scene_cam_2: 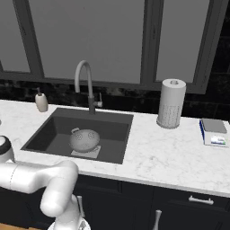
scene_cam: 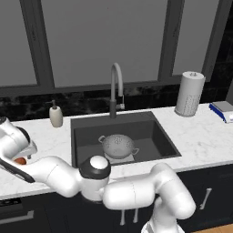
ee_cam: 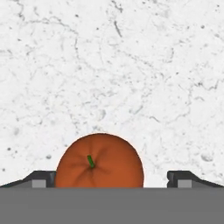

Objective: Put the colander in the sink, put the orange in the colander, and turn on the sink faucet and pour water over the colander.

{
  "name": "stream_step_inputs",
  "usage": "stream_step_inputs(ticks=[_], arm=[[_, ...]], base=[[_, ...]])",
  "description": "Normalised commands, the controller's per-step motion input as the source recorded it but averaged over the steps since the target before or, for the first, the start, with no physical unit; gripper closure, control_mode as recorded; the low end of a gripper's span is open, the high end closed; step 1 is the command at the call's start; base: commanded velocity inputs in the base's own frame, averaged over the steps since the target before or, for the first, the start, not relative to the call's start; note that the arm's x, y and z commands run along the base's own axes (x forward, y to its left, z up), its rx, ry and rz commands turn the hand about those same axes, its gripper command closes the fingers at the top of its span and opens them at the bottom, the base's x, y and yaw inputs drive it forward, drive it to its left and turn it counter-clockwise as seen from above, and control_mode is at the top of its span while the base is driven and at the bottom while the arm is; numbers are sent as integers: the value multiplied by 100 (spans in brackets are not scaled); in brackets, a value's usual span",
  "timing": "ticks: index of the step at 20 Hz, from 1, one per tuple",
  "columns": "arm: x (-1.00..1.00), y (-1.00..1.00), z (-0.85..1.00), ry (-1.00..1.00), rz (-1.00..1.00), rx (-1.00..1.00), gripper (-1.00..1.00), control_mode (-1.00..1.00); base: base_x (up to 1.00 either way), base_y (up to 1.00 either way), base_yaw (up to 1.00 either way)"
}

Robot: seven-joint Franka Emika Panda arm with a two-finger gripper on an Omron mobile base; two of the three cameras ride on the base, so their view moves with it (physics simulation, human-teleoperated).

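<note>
From the left base view, the colander sits upright in the dark sink, on the lighter patch of its floor, below the arched sink faucet; the white arm reaches far left over the marble desk, where a sliver of the orange shows beside the hand, left of the basin and near a beige soap dispenser. A paper towel roll stands to the right. From the right base view, the colander rests in the sink beneath the faucet. In the hand view, the pincer is spread wide, its fingertips either side of the orange, which lies stem up on the desk, touching the one on the left and apart from the other.
</note>
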Motion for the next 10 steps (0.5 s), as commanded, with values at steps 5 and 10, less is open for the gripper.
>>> stream_step_inputs(ticks=[5,10], arm=[[0,1,-10,1,0,0,-100,-100],[-24,-11,-1,-3,0,0,-100,-100]], base=[[0,0,0],[0,0,0]])
